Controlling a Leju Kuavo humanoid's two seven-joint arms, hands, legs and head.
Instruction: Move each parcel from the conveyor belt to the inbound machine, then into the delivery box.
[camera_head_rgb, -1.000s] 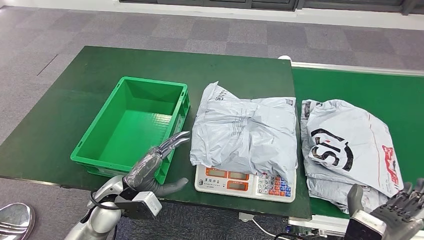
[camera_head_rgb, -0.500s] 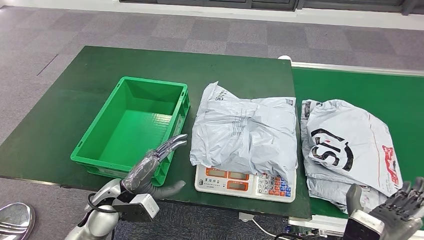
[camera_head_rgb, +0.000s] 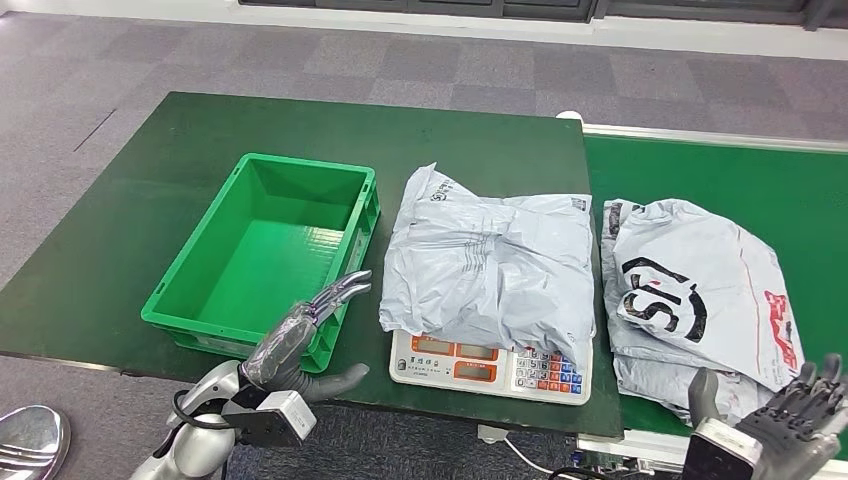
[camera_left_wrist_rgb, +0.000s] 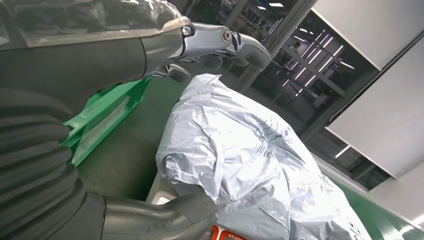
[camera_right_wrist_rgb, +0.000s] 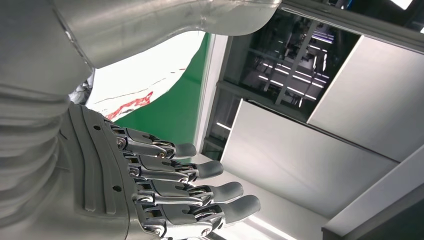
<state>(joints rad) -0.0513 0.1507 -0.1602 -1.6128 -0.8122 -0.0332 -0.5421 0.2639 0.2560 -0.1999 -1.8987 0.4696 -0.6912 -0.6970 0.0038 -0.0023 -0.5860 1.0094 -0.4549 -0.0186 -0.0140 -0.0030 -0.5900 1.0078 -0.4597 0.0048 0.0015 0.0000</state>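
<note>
One crumpled grey plastic parcel (camera_head_rgb: 492, 268) lies on the white scale (camera_head_rgb: 489, 364) for weighing (just beside the left hand (camera_head_rgb: 305, 338), fingers apart, empty); right hand (camera_head_rgb: 790, 420) likewise spread.

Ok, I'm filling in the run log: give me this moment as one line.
left hand: open, beside green crate | right hand: open | grey parcel: on scale | printed parcel: on conveyor belt

- Parcel (camera_head_rgb: 495, 270) on scale: grey plastic film, crinkled, slight sheen.
- Second parcel (camera_head_rgb: 700, 290), right of frame: same glossy wrinkled plastic, printed.
- Delivery box (camera_head_rgb: 190, 300): hard green plastic, smooth.
- Scale (camera_head_rgb: 490, 362): white plastic face.
- Tabletop (camera_head_rgb: 130, 180): matt green.
- Left hand (camera_head_rgb: 305, 335): ribbed grey cover, shiny metal fingers (camera_left_wrist_rgb: 220, 40).
</note>
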